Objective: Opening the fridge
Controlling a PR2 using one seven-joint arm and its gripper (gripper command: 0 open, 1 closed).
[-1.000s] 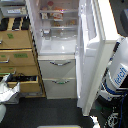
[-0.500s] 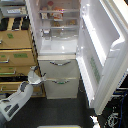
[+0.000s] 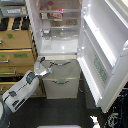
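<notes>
The tall white fridge (image 3: 59,47) stands in the middle of the exterior view. Its large upper door (image 3: 105,50) is swung wide open toward the exterior view's right, showing door racks and lit inner shelves with food (image 3: 57,15). The two lower drawers (image 3: 62,75) with curved silver handles (image 3: 62,64) are closed. My grey and white arm (image 3: 22,90) reaches up from the lower left. Its gripper (image 3: 42,62) is at the fridge's left edge, level with the top of the upper drawer and far from the door. It holds nothing that I can see. Its jaws look open.
A tan wooden drawer cabinet (image 3: 17,52) with green labels stands directly left of the fridge, behind my arm. The open door's lower corner (image 3: 107,102) juts out over the dark floor at the right. Cables or a robot part (image 3: 114,120) lie at the bottom right.
The upper door has swung farther open to the right. My arm has come in from the lower left and risen toward the fridge's left edge.
</notes>
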